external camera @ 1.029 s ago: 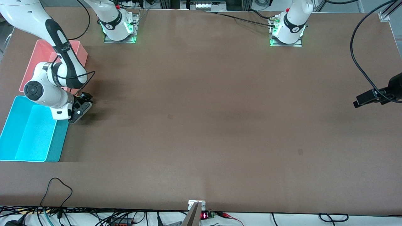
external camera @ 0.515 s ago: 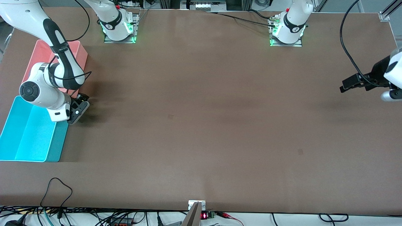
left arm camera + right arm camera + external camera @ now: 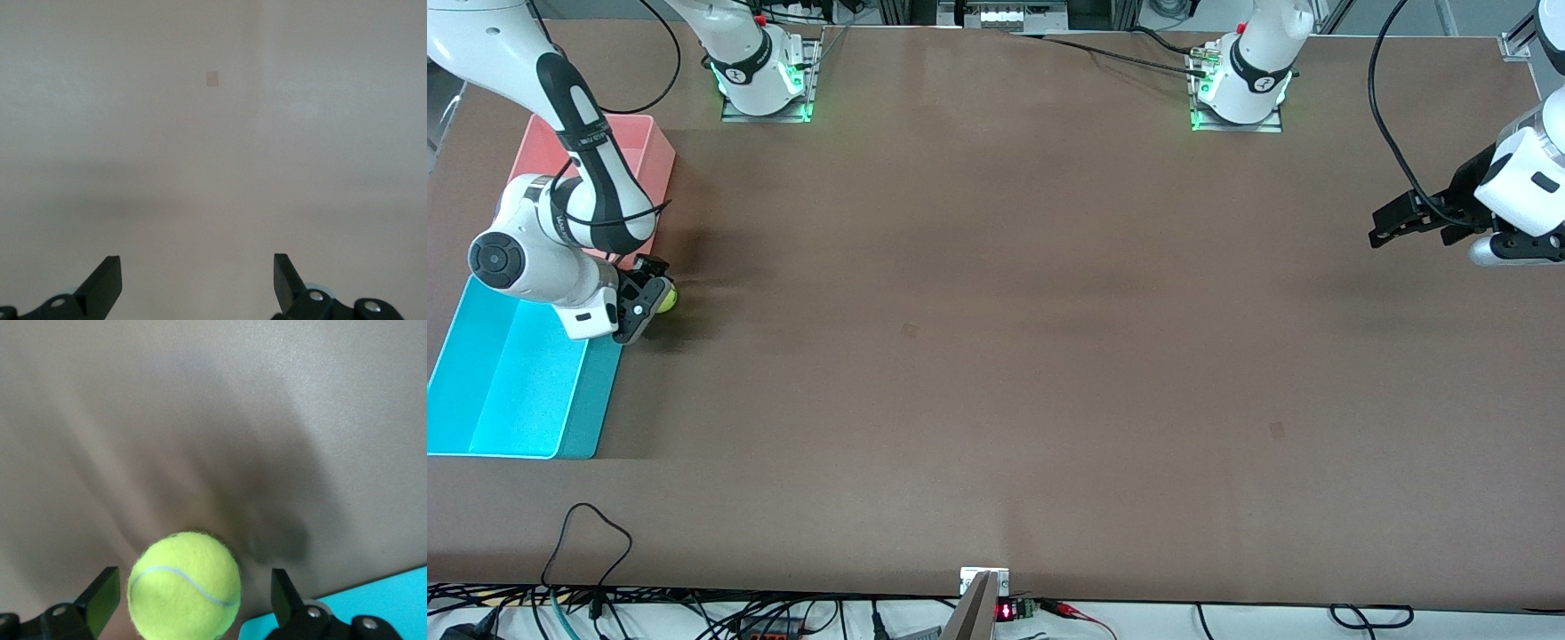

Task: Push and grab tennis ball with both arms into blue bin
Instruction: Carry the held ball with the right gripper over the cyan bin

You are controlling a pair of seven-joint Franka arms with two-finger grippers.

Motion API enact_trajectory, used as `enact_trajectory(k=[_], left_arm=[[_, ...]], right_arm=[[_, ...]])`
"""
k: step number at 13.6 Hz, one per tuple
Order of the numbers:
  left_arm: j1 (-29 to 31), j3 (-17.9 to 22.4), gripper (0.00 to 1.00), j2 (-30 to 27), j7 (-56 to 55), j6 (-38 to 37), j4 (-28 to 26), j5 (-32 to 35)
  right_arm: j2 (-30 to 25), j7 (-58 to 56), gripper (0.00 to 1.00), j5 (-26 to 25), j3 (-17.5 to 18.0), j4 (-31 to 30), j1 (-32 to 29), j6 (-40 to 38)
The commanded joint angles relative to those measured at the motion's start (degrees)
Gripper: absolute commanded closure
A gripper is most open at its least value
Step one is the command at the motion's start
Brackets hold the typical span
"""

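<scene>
With the tennis ball (image 3: 665, 298) on the table between our right gripper (image 3: 643, 307)'s spread fingers, blue bin (image 3: 480, 409) at its seven o'clock, we should close squarely before lifting, while the left gripper (image 3: 1403, 220) waits spread.

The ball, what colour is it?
The tennis ball is yellow-green with a pale curved seam, seen best in the right wrist view.

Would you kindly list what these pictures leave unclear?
- Right gripper fingers touching the ball: front view too small, right wrist view shows gaps.
- Pink bin contents: right arm covers much of it.
</scene>
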Motion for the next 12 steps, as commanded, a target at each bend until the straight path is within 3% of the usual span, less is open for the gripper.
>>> enact_trajectory(k=[1,12], left_arm=[[0.33,-0.56,0.00,-1.43,-0.26,0.76,-1.30,1.13],[0.42,-0.47,0.00,-1.34,-0.35,1.11,-0.77,0.17]], right_arm=[[-0.21,-0.91,0.00,-0.74,0.49,-0.48,-0.79,-0.31],[1.10,-0.82,0.00,-0.74,0.49,-1.19,-2.02,-0.05]])
